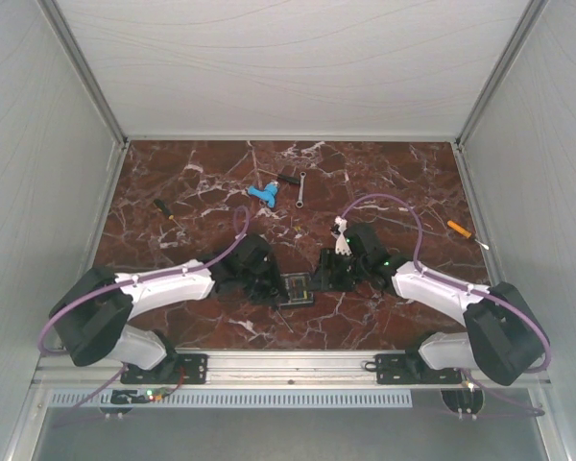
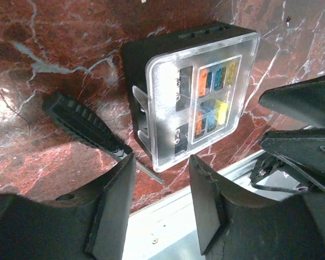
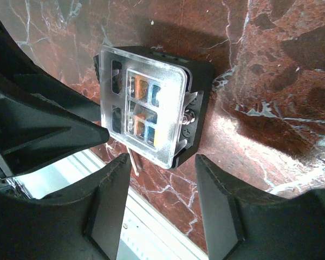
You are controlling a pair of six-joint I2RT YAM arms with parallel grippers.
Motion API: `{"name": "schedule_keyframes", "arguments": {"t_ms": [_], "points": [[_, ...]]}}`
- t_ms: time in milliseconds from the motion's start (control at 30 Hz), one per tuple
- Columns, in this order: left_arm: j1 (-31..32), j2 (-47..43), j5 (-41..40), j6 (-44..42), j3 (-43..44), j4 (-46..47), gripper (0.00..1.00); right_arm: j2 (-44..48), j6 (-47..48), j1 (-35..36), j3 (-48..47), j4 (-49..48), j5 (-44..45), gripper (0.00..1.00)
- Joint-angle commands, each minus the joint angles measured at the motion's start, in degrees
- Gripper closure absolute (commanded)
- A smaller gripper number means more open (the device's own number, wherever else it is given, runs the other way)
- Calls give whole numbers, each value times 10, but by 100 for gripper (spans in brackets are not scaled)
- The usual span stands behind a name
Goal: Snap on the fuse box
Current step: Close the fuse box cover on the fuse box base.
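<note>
Fuse box [image 1: 296, 288] btwn left gripper [image 2: 161, 165], right gripper [image 3: 162, 162]

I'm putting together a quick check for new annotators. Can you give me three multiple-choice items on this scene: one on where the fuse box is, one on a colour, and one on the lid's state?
1. Where is the small black square plastic fuse box?
A. Between the left hand and the right hand
B. At the far left corner
C. Lifted in the air

2. What colour is the small plastic piece beside the metal spanner?
A. Green
B. Blue
C. White

3. How is the clear square plastic lid placed?
A. Lying apart on the marble
B. Clamped in the right hand
C. Sitting on top of the box

Answers:
1. A, the overhead view shows it between both hands.
2. B, it is bright blue.
3. C, both wrist views show it covering the fuses, with both hands open.
</note>
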State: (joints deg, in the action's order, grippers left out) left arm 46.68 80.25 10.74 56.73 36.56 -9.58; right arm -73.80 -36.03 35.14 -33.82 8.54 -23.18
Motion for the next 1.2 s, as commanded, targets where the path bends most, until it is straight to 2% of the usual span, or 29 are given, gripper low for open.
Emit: {"name": "schedule_keyframes", "arguments": {"t_ms": [0, 267, 533, 733, 1000, 1167], "points": [[10, 16, -27, -20, 50, -19, 56, 3, 0, 4, 7, -5, 0, 52], [20, 44, -24, -23, 67, -15, 59, -6, -6, 9, 11, -20, -7, 52], [21, 33, -32, -21, 66, -24, 58, -6, -3, 11, 10, -16, -6, 53], [20, 21, -36, -15, 52, -25, 59, -11, -1, 12, 12, -16, -8, 59], [21, 49, -26, -16, 50, -17, 66, -40, 5, 20, 10, -23, -9, 66], [21, 61, -18, -11, 34, -8, 68, -59, 10, 20, 13, -22, -4, 76]]}}
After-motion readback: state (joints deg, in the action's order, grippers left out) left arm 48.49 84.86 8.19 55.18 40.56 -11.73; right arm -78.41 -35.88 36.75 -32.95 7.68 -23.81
